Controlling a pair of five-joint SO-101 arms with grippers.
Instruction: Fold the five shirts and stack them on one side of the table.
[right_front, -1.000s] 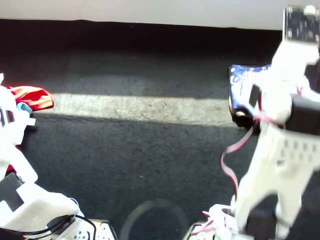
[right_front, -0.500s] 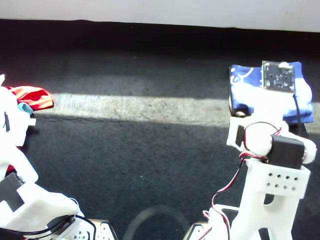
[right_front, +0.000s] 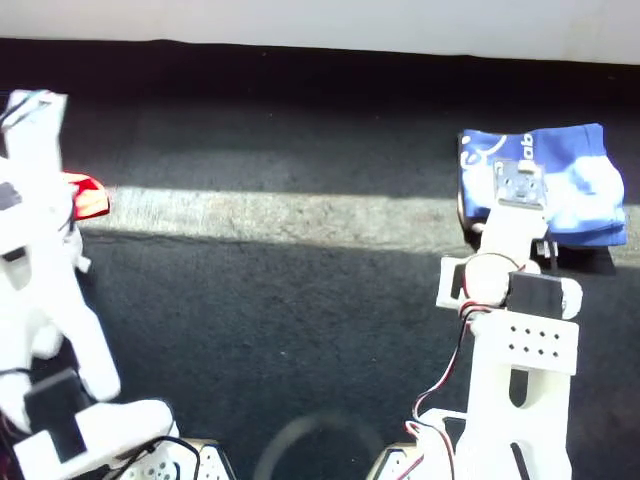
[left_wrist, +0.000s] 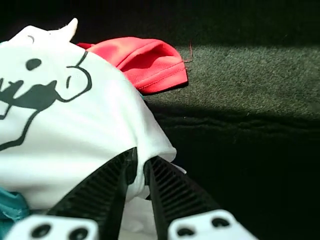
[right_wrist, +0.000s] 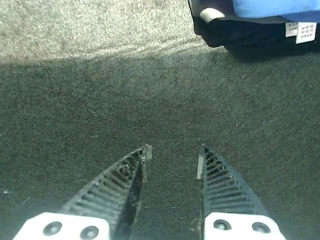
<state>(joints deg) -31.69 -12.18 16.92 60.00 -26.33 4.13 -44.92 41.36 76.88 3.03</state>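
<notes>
High view: a folded blue shirt (right_front: 560, 185) lies at the upper right of the frame, and a red shirt (right_front: 90, 197) peeks out at the left edge beside the left arm.
Surface: dark and carpet-like (right_front: 280, 330), with a pale sunlit band running across it.
Stack: in the right wrist view the blue shirt rests on a folded black shirt (right_wrist: 235, 37), so two shirts appear to be done.
Left hand: its fingers (left_wrist: 141, 159) are drawn almost together, clamped on the edge of a white shirt (left_wrist: 75, 125).
White shirt: it carries a black print, lies rumpled against the red shirt, and has a scrap of teal cloth (left_wrist: 10, 210) showing under it.
Right hand: its fingers (right_wrist: 174, 150) are apart and hold nothing, over bare surface near the stack.
Step in hand: probably the pick-up of the third shirt from the unfolded heap on the left.
Next move: the white shirt likely has to be drawn clear of the red and teal cloth into the middle of the frame. The free right hand can then take a second edge to spread it flat. The pull should be gentle so the neighbouring shirts are not dragged along.
</notes>
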